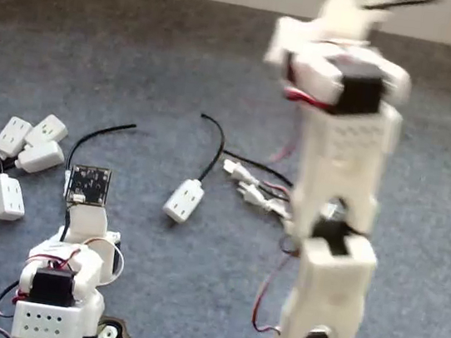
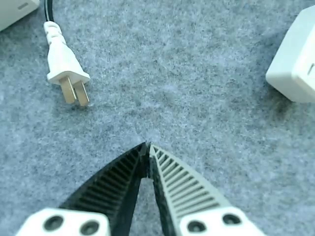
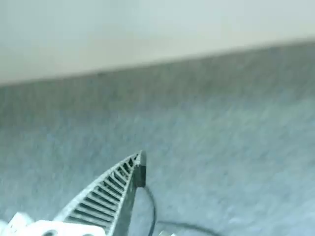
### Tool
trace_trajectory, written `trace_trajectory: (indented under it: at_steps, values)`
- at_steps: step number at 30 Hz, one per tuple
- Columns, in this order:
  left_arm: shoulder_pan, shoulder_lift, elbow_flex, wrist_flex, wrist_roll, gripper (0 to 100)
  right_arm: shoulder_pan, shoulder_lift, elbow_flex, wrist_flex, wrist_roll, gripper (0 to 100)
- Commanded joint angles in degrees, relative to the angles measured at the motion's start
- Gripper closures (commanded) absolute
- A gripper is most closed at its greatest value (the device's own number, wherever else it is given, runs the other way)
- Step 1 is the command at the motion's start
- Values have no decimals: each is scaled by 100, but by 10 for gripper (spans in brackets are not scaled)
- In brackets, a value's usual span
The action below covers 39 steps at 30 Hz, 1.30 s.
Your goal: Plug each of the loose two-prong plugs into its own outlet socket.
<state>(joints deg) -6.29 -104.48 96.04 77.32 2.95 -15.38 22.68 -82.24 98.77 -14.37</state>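
Note:
A white two-prong plug [image 2: 66, 73] on a black cable lies on the grey carpet, prongs toward my left gripper [image 2: 148, 147]. That gripper is shut and empty, a short way off the plug. A white outlet socket [image 2: 298, 56] lies at the other side. From above, the left arm [image 1: 68, 273] is folded low at the front. Beside it lies one socket [image 1: 184, 200] on a black cable. Two more loose plugs [image 1: 245, 182] lie further right. The right arm [image 1: 335, 193] stands raised high; its gripper [image 3: 140, 167] is open, empty and well above the carpet.
Several white sockets [image 1: 26, 154] with black cables are clustered at the far left. Another white socket corner [image 2: 15, 7] lies near the plug's cable. A pale wall [image 3: 147, 34] borders the carpet at the back. A black cable [image 3: 151, 209] runs under the right gripper.

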Motion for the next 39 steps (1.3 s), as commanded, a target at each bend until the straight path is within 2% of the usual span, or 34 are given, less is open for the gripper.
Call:
trace_trajectory:
  at_steps: [1,10,22,26,29,34,37,39]
  values:
    - [75,13,110,-88,0,993,426,-1376,-224,215,580,416]
    - [75,13,110,-88,0,993,673,-3116,-224,215,756,416]
    - [110,4,92,-105,0,992,673,-3899,-224,224,774,416]
    - [-31,4,-101,-844,18,992,673,-3908,-215,233,774,416]
    - [-576,4,-629,-1556,0,991,673,-3916,22,233,765,416]
    - [-2211,13,-1974,-2444,0,993,673,-3925,1147,242,765,416]
    - [-2958,22,-2668,-2743,-9,993,673,-4048,2000,242,765,416]
    - [-3152,22,-2879,-2796,-26,992,664,-4330,2677,233,782,416]
